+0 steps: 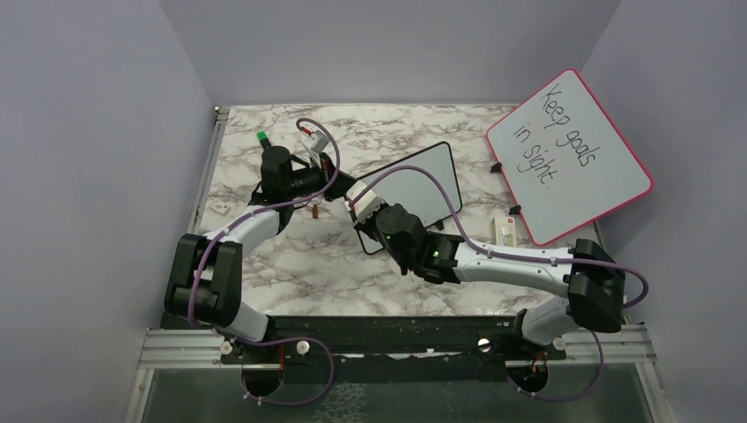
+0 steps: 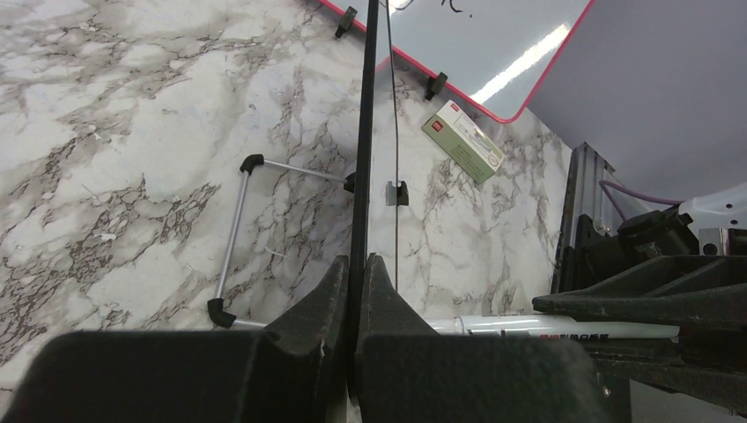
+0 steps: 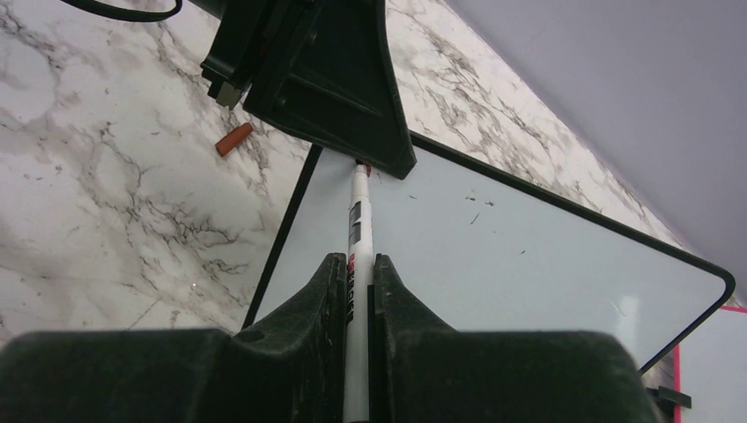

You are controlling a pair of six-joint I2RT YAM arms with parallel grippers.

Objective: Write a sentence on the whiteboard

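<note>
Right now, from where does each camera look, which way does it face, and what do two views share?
Top external: above and behind the bases, looking down at the marble table; both arms show.
Left wrist: on the left gripper, looking along its shut fingers at the whiteboard edge they pinch.
Right wrist: on the right gripper, looking along fingers shut on the marker, toward the whiteboard face.
Shared: both wrist views show the whiteboard and marker; top and left wrist show the pink-framed board.
</note>
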